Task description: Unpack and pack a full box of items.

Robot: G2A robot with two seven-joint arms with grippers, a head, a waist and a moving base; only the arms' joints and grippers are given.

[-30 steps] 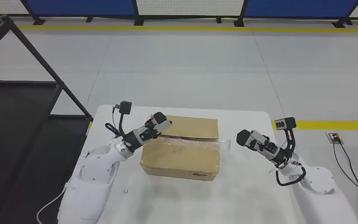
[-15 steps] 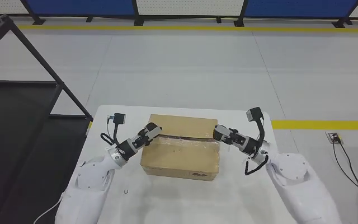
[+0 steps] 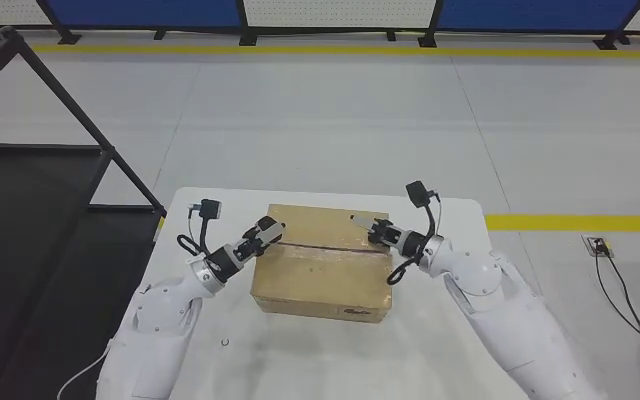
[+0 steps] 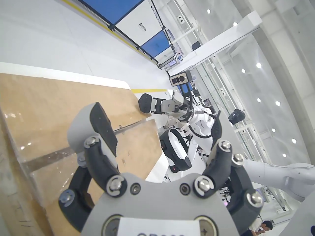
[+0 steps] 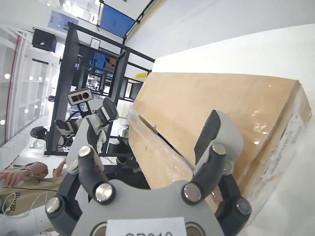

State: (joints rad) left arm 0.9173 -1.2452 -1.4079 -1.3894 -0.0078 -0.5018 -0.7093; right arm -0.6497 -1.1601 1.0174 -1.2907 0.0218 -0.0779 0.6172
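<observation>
A closed cardboard box (image 3: pixel 322 262) sits mid-table, its top seam covered with clear tape. My left gripper (image 3: pixel 268 232) hovers at the left end of that seam, open and holding nothing. In the left wrist view the left gripper (image 4: pixel 160 128) has one finger over the box (image 4: pixel 49 104) and the other off its edge. My right gripper (image 3: pixel 372 230) is at the right end of the seam, also open and holding nothing. In the right wrist view the right gripper (image 5: pixel 150 136) has one pad above the taped flap of the box (image 5: pixel 209 94).
The white table (image 3: pixel 430 330) has bare surface in front of and to the right of the box. A tiny ring-like object (image 3: pixel 226 343) lies near the front left. A black metal rack (image 3: pixel 60 200) stands off the table's left side.
The right arm swung in from the table's right side to the box's right end. The left gripper drew back slightly toward the box's left edge.
</observation>
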